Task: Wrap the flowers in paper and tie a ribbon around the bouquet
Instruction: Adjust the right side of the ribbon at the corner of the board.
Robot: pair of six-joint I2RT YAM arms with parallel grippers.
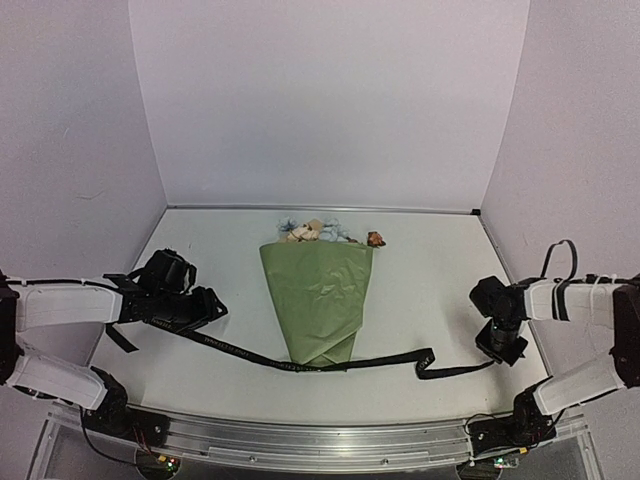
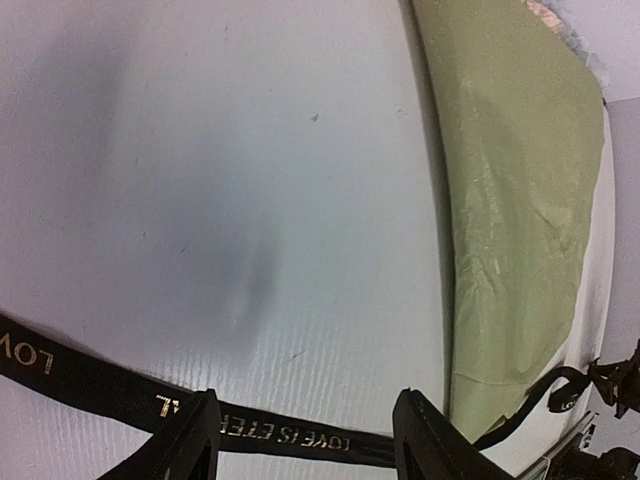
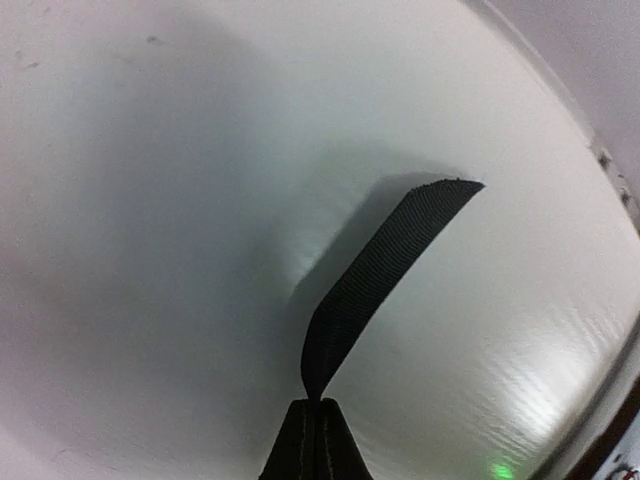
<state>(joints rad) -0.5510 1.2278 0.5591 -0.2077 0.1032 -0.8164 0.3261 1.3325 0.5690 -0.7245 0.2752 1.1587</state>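
Right, jaws first. The right gripper (image 3: 315,445) is closed tight on one end of the ribbon (image 1: 350,365); in the right wrist view a short black woven tail stands up from the pinched fingers. The left gripper (image 2: 305,440) stands with its jaws well apart, one finger (image 2: 195,440) on each side of the ribbon, which runs flat across the gap. Neither finger can be seen pressing it.

From the left gripper the ribbon runs right along the table (image 1: 430,270), meets the narrow tip of the bouquet (image 1: 320,300), then kinks into a fold before the right gripper. Whether it passes under the tip cannot be told. Pale lettering shows along its face.

The bouquet lies mid-table, narrow end toward the arms. Its paper (image 2: 510,200) is olive green, smooth-faced with fine crinkles. The flowers (image 1: 310,230) show cream and pale blue heads at the wide far end, plus one brownish head (image 1: 375,239) at the right corner.

Bare white table lies on both sides of the cone. Lilac walls (image 1: 330,100) close the left, back and right edges; a metal rail (image 1: 300,435) bounds the near edge.
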